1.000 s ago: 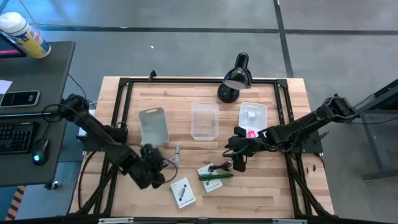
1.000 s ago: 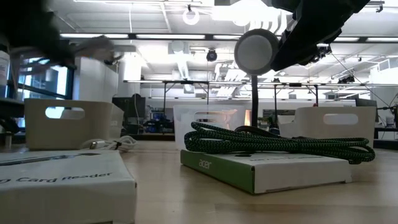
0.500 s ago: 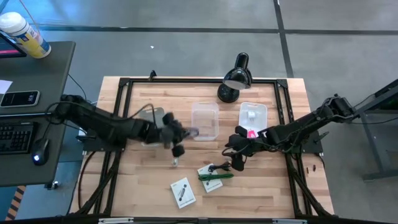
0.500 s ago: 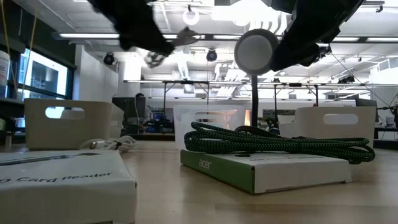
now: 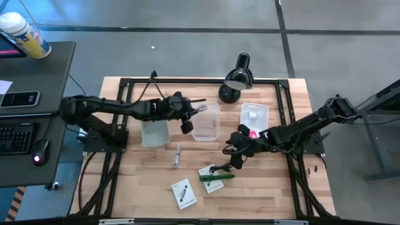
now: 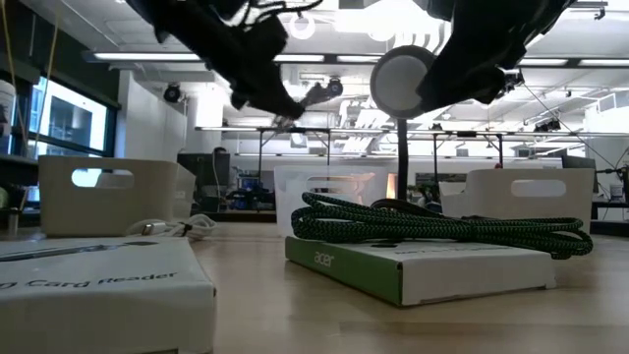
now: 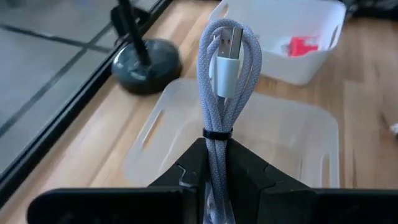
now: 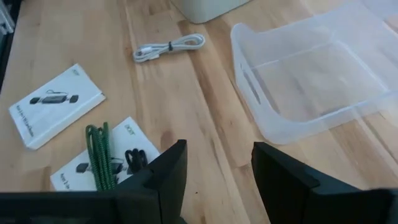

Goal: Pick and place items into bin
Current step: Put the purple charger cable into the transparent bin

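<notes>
- A coiled grey USB cable, light and floppy by the look of it, hangs over the clear bin; the left gripper clamps it below its tie, a sound grip.
- Just below, the clear bin's thin walls leave an open mouth; a lamp base stands beside it.
- Nearer the front edge than the clear bin, the right gripper hovers with fingers apart; 2 white cards, one under a green cable, and another grey cable lie on bare wood.

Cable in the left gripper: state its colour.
Light grey braided cable with a white USB plug, clearest in the left wrist view.
</notes>
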Robot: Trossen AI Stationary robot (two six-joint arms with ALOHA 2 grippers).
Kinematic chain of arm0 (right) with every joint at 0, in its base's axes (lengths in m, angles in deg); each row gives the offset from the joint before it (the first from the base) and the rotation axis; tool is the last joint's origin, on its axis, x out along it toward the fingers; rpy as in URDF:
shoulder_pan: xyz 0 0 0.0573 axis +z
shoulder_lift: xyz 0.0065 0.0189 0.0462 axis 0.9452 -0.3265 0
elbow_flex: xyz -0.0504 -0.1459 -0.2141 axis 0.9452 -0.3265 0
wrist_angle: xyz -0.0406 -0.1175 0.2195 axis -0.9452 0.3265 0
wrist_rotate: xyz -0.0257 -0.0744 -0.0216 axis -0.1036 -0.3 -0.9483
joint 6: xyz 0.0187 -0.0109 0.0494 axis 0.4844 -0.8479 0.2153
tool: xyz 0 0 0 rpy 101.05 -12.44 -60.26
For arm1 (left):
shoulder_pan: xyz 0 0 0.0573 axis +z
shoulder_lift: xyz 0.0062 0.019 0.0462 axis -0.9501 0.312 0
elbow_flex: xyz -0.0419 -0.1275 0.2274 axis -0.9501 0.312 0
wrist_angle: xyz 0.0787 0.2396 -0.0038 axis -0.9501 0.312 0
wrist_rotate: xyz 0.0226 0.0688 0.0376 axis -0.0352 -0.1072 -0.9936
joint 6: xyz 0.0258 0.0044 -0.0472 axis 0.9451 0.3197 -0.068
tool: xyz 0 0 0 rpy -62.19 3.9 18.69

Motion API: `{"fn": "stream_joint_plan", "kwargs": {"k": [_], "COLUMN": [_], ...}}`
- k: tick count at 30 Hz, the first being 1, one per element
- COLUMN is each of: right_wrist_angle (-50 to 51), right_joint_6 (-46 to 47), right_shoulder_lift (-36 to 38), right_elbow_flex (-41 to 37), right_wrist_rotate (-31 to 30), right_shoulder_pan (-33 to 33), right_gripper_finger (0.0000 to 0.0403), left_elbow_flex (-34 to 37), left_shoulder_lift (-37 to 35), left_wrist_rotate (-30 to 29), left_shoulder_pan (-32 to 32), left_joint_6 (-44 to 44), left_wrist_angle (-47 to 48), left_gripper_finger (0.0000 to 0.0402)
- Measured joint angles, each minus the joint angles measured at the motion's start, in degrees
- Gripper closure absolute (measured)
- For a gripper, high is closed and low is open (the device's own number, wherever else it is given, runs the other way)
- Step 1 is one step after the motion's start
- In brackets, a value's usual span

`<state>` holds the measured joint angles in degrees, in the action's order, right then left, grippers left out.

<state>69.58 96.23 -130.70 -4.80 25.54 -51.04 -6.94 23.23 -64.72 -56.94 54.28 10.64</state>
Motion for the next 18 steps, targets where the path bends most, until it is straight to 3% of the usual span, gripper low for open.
{"fn": "stream_joint_plan", "kwargs": {"k": [18], "right_wrist_angle": [-0.4], "right_joint_6": [2.6], "right_shoulder_lift": [0.0], "right_elbow_flex": [0.0], "right_wrist_rotate": [-2.2], "right_shoulder_pan": [0.0], "right_gripper_finger": [0.0233], "left_elbow_flex": [0.0], "left_shoulder_lift": [14.6], "left_wrist_rotate": [5.4], "left_shoulder_pan": [1.0], "left_joint_6": [-0.6], "left_wrist_angle": [-13.2], "left_gripper_finger": [0.0364]}}
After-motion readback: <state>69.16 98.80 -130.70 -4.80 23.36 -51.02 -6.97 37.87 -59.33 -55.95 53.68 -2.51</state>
